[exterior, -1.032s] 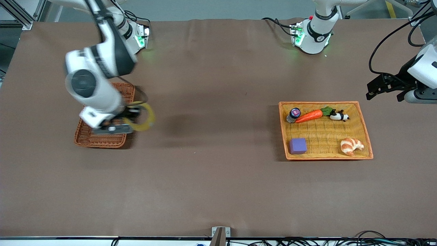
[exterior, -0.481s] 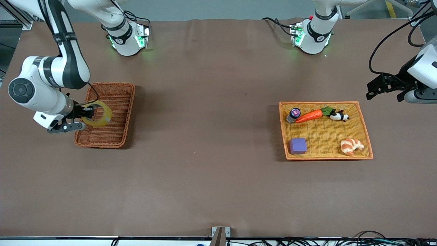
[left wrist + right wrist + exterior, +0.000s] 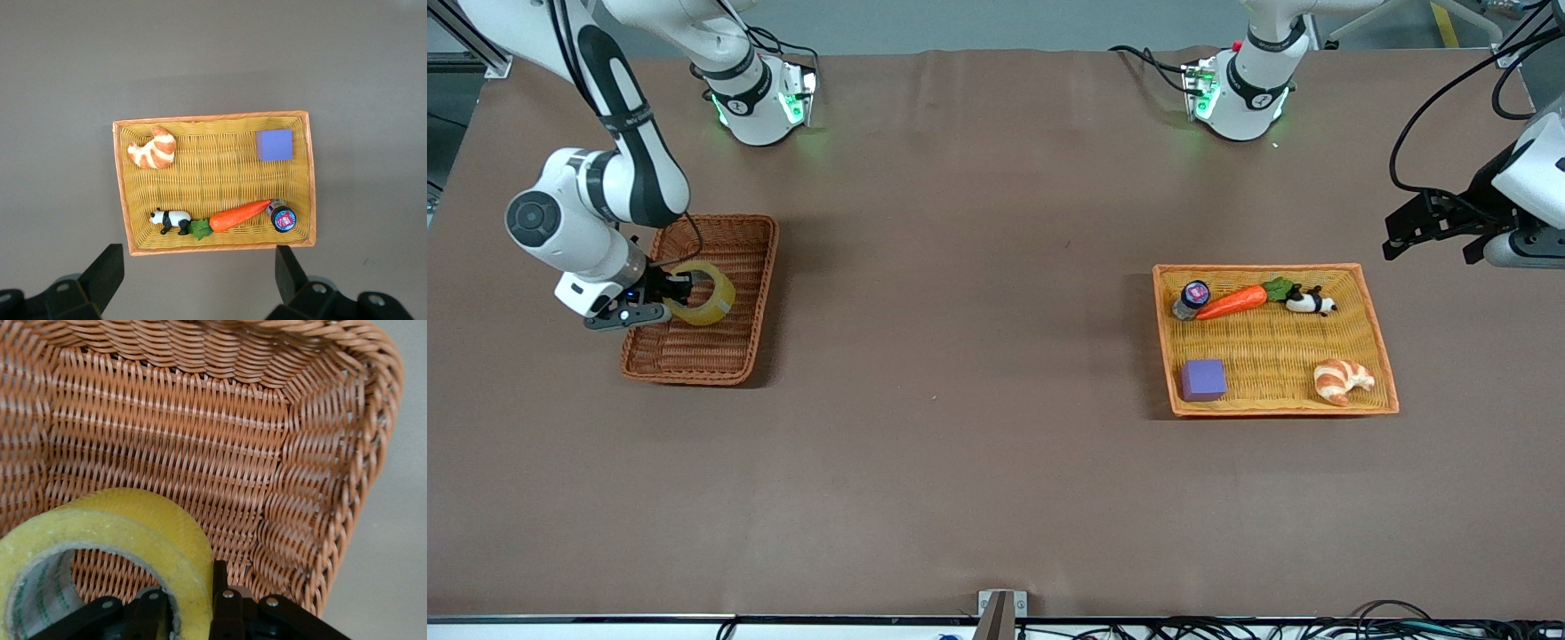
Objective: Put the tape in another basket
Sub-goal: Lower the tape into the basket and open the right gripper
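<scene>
My right gripper (image 3: 671,294) is shut on the wall of the yellowish tape roll (image 3: 704,296) and holds it over the dark reddish-brown woven basket (image 3: 734,238) at the right arm's end of the table. In the right wrist view the tape (image 3: 127,533) is pinched between my fingers (image 3: 223,600), one inside the hole and one outside, with the basket's weave (image 3: 200,433) close beneath it. My left gripper (image 3: 1405,233) hangs open and empty in the air past the light basket at the left arm's end and waits.
The wider orange-yellow basket (image 3: 1378,338) holds a carrot (image 3: 1232,301), a small jar (image 3: 1192,299), a panda figure (image 3: 1310,302), a purple block (image 3: 1203,380) and a croissant (image 3: 1341,380). The left wrist view shows this basket (image 3: 124,200) from above.
My right arm swung the tape from beside the dark basket's inner edge across it, then settled with the tape over the basket's middle. The left arm has not moved.
</scene>
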Tool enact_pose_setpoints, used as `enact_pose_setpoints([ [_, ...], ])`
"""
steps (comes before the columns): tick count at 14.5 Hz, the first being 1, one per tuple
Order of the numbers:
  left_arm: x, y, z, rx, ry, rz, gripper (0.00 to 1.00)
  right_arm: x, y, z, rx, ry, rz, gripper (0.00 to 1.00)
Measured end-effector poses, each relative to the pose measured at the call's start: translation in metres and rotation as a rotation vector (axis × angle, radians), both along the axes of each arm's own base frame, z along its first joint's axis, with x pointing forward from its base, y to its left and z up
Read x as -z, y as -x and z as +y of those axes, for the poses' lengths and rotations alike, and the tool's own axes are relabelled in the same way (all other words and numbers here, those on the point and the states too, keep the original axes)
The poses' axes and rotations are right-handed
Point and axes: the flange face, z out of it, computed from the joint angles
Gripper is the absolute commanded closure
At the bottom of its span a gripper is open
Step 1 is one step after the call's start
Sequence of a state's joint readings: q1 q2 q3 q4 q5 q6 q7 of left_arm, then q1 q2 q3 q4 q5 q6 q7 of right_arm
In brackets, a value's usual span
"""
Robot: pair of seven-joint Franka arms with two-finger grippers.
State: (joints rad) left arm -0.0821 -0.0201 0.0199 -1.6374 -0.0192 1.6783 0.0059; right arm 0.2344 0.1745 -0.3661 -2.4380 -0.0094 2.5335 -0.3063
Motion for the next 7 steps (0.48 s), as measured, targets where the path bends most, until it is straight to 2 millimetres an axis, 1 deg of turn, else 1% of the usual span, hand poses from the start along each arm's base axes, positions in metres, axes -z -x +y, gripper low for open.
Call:
enact_pose_setpoints([
  [1, 0.0, 0.0, 0.0, 0.0, 0.0, 0.0, 0.0, 0.004, 0.0, 0.0, 0.002, 0.001, 0.003, 0.51],
  [2, 0.0, 0.0, 0.0, 0.0, 0.0, 0.0, 0.0, 0.007, 0.001, 0.0, 0.002, 0.003, 0.009, 0.18],
  [3, 0.0, 0.0, 0.0, 0.0, 0.0, 0.0, 0.0, 0.009, 0.001, 0.0, 0.002, 0.003, 0.013, 0.0],
  [5, -0.001, 0.0, 0.0, 0.0, 0.0, -0.002, 0.0, 0.005, -0.001, 0.0, 0.003, 0.002, 0.005, 0.0],
  [6, -0.002, 0.0, 0.0, -0.001, 0.0, -0.003, 0.0, -0.004, -0.006, 0.0, 0.004, -0.002, -0.01, 0.0],
  [7, -0.002, 0.0, 0.001, -0.001, 0.0, -0.004, 0.0, -0.02, -0.013, 0.0, 0.006, -0.008, -0.039, 0.0],
])
